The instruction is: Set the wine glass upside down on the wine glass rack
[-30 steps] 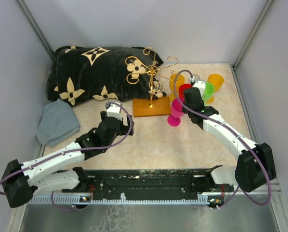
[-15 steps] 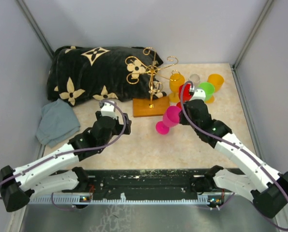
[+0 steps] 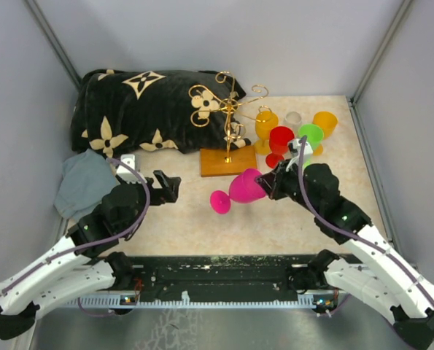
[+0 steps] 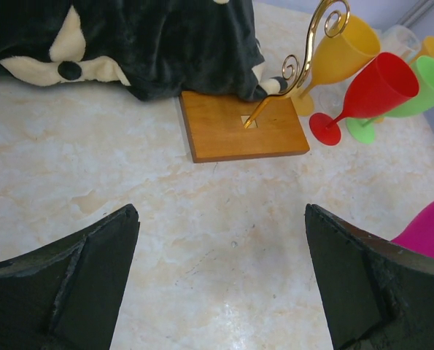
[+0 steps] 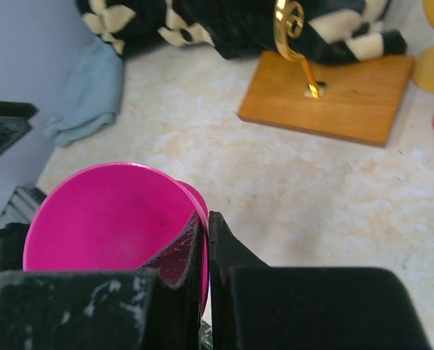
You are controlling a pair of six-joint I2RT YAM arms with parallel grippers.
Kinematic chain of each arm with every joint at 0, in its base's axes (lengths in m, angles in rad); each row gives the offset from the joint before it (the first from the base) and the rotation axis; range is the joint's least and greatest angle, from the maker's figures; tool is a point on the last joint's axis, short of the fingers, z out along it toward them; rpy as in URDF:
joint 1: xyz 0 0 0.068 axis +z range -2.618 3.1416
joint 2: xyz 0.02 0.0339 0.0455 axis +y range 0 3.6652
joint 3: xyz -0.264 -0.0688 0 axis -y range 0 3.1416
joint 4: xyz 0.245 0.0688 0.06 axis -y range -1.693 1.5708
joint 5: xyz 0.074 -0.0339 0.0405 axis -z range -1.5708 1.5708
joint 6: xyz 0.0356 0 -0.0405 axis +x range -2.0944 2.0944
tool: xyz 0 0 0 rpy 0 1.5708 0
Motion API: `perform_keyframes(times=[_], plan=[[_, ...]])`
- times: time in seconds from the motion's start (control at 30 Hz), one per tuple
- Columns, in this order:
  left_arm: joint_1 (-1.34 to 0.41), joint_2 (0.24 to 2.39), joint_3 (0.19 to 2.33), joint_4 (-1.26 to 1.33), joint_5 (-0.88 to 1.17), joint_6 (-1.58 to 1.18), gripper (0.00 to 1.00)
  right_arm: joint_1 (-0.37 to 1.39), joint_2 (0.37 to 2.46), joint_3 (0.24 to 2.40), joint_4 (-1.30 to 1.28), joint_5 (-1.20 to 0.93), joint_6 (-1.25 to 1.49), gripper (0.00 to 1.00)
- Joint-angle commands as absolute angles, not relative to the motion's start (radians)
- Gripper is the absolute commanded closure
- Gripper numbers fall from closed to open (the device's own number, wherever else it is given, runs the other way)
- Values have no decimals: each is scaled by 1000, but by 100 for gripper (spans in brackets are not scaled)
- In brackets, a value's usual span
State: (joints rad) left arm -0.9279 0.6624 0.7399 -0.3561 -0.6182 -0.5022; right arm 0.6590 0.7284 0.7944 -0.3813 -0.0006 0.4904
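Observation:
My right gripper (image 3: 269,182) is shut on the rim of a magenta wine glass (image 3: 242,188), held on its side above the table with its foot pointing left. In the right wrist view the glass bowl (image 5: 107,226) fills the lower left, its wall pinched between my fingers (image 5: 227,251). The wine glass rack (image 3: 227,117), a gold wire tree on an orange-brown wooden base (image 3: 227,162), stands just behind; the base also shows in the left wrist view (image 4: 242,124) and the right wrist view (image 5: 333,95). My left gripper (image 3: 169,186) is open and empty, left of the glass.
Orange (image 3: 266,125), red (image 3: 280,140), green (image 3: 311,137), clear (image 3: 294,119) and yellow-orange (image 3: 324,124) glasses stand right of the rack. A black floral blanket (image 3: 140,106) lies at the back left, a grey cloth (image 3: 85,184) beside it.
My right gripper has carried the magenta glass up and left, tipping it onto its side. My left arm has risen and moved slightly to the left.

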Motion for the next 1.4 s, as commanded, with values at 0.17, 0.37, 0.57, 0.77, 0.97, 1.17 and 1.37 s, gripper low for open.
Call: perform_keyframes(times=[0.17, 0.37, 0.57, 0.77, 0.97, 1.17, 1.37], plan=[[-928, 578, 763, -346, -566, -534, 0, 667, 644, 952, -74, -192, 475, 100], [-928, 552, 759, -221, -443, -515, 0, 667, 623, 971, 153, -255, 529, 100], [-929, 540, 757, -108, -354, -505, 0, 667, 687, 1002, 347, -293, 605, 100], [-928, 513, 756, -40, -306, -523, 0, 666, 816, 1054, 570, -355, 725, 100], [-929, 506, 792, -1, -239, -548, 0, 643, 1004, 1171, 741, -478, 843, 100], [-928, 495, 788, 80, -212, -526, 0, 460, 1144, 1209, 1035, -586, 1137, 100], [-929, 534, 824, 125, -201, -440, 0, 340, 1239, 1206, 1187, -631, 1299, 100]])
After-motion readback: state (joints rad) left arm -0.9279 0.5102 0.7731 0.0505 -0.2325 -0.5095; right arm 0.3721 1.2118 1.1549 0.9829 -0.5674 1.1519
